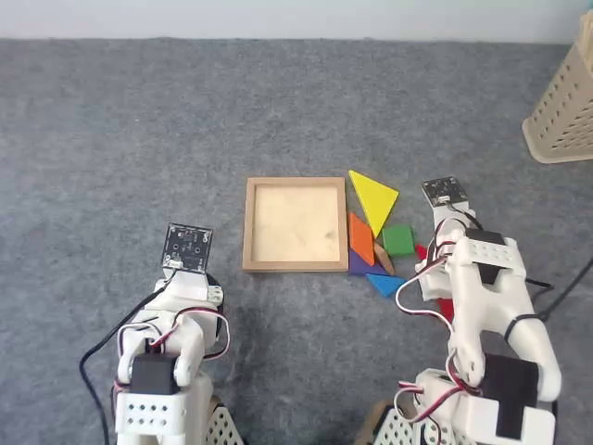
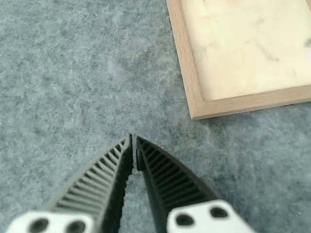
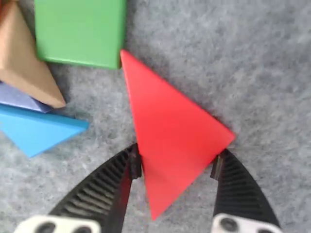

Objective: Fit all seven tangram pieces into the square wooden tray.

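1. Tray point(image 1: 249, 225): mid-table and empty, bare wood inside. 0 of 7 pieces placed.
2. All seven pieces lie in a loose cluster on the grey carpet point(image 1: 139, 130), just right of the tray.
   - Yellow triangle point(image 1: 373, 199) is the farthest, by the tray's far-right corner.
   - Orange piece point(image 1: 360, 238) lies against the tray's right rim.
   - Green square point(image 1: 398, 241) is right of the orange piece.
   - Tan piece point(image 1: 383, 259) and purple piece point(image 1: 356, 267) sit nearer, packed between the orange and blue pieces.
   - Blue triangle point(image 1: 384, 283) is the second nearest of the cluster.
   - Red triangle point(image 3: 170, 131) is on the right edge of the cluster, partly under the right arm.
3. Right gripper point(image 3: 177, 162): jaws spread wide astride the red triangle, with one fingertip on each of two edges. It looks like a grip. I can't tell whether the piece is off the carpet.
4. Left gripper point(image 2: 132, 142): pinched closed and holding nothing, over carpet just off the tray's near-left corner.
5. My read: this is the first pick, and red is the first piece up.
6. Left to do: carry red left into the tray and seat it in a corner. The other six then follow.
7. Risk: the tan, purple and blue pieces touch or overlap, so they will likely need separating before a clean grasp.
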Robot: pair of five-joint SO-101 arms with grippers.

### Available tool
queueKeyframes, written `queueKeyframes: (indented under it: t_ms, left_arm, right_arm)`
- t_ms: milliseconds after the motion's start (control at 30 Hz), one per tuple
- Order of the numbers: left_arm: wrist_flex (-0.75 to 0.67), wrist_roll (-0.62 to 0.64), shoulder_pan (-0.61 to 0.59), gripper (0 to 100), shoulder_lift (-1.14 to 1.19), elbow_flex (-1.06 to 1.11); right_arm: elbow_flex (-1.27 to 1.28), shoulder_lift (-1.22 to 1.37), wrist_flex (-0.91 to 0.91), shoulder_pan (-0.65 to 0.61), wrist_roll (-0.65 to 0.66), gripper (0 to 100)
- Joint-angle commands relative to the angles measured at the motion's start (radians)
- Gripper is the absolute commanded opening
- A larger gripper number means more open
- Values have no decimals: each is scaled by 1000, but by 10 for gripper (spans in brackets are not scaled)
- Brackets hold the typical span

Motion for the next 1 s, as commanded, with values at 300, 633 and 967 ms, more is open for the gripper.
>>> queueKeyframes:
  t_ms: [300,633,967]
  left_arm:
    - [5,9,-5,11,-3,-5]
    - [5,9,-6,11,-3,-5]
    - [5,9,-6,11,-3,-5]
  right_arm:
    - [-164,-1,85,-4,160,257]
    - [-203,1,77,-10,336,294]
    - [-196,130,48,-10,384,293]
